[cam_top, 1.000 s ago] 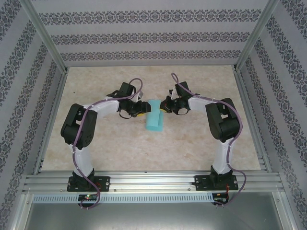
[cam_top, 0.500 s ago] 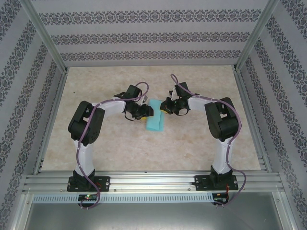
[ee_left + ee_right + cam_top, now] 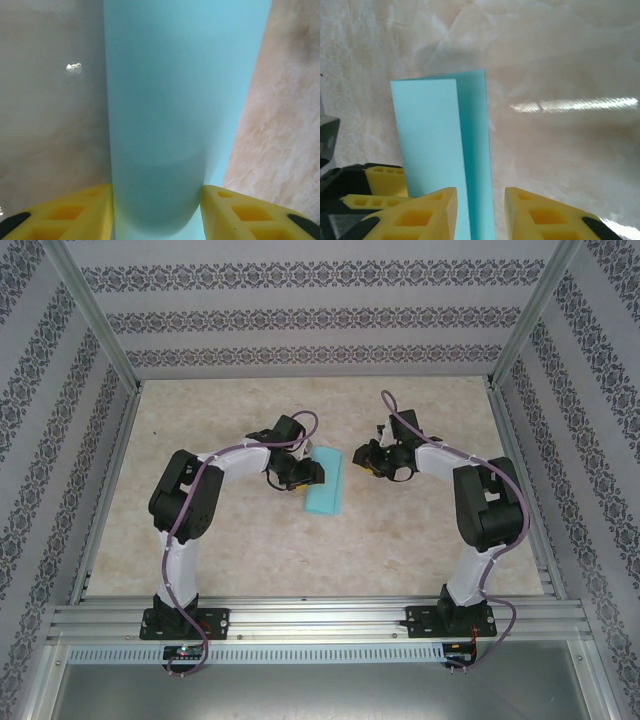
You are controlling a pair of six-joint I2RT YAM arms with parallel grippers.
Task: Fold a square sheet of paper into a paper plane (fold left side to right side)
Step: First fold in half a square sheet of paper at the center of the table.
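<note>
Folded square sheet of paper (image 3: 435,135) is bulging between left gripper's (image 3: 157,212) jaws, grip unclear; right gripper (image 3: 480,212) is hovering open-jawed; creasing likely next

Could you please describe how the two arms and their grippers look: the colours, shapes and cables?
Both the left arm and right arm have white links, bulky black joints and a black base plate. A thin purple cable runs along each. The left gripper and right gripper have yellow fingers with rectangular hollows.
</note>
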